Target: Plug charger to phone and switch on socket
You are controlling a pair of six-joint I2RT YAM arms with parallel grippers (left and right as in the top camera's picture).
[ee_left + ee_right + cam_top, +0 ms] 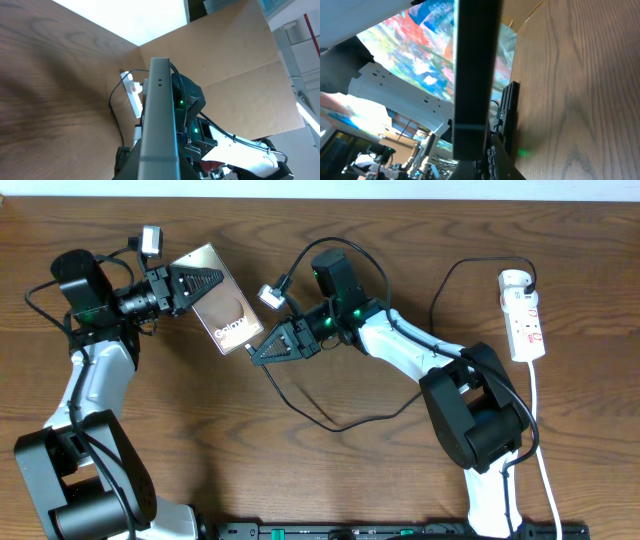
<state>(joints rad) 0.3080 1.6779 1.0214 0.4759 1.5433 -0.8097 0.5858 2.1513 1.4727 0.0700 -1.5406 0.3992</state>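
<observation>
The phone (228, 315), rose-gold and glossy with pale "Galaxy" lettering, is held slanted above the table at upper left. My left gripper (200, 283) is shut on its upper end; the left wrist view shows its grey edge (159, 115) running up from between the jaws. My right gripper (258, 354) sits shut at the phone's lower end, on the charger's plug. The charger's black cable (330, 425) loops over the table to the socket (524, 315), a white strip at far right, also seen as the socket (133, 95). In the right wrist view the phone is a dark bar (472, 65) beyond the shut jaws.
The socket's white cord (545, 460) trails down the right side to the front edge. A black rail (400, 532) runs along the table's front. A cardboard wall (235, 55) stands at the table's right side. My right arm's white links (410, 345) lie across the centre-right.
</observation>
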